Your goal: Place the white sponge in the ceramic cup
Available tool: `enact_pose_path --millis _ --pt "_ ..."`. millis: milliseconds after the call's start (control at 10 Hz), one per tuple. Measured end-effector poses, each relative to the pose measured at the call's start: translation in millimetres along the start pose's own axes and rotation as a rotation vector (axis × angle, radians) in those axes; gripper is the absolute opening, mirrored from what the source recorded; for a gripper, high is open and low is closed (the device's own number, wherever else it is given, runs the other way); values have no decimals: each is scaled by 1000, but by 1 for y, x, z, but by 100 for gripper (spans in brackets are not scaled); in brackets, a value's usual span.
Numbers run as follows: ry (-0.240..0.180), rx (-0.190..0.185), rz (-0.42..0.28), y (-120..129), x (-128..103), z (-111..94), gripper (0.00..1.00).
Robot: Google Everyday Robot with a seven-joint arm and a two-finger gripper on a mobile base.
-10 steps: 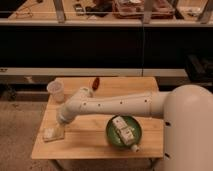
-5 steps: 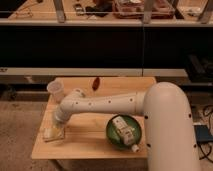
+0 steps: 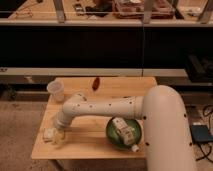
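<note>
The ceramic cup (image 3: 55, 90) stands upright at the far left corner of the wooden table (image 3: 90, 145). The white sponge (image 3: 49, 134) lies flat near the table's front left edge. My white arm reaches from the right across the table, and my gripper (image 3: 56, 135) is down at the sponge, right next to or over it. The gripper's tip blends with the sponge, so I cannot tell whether it holds it.
A dark green round dish (image 3: 123, 134) with a pale blocky bottle-like object (image 3: 124, 131) sits at the front right of the table. A small red-brown object (image 3: 96, 83) lies at the far edge. A dark counter with shelves stands behind the table.
My arm has moved lower, bringing the gripper down toward the sponge at the front left. The cup and dish have not moved.
</note>
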Motion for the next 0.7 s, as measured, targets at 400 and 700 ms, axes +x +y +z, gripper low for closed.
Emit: enact_pose_path --millis 400,700 --pt "-23 -8 9 3 -23 -2 70" --pt "-34 -3 7 2 -31 -2 39"
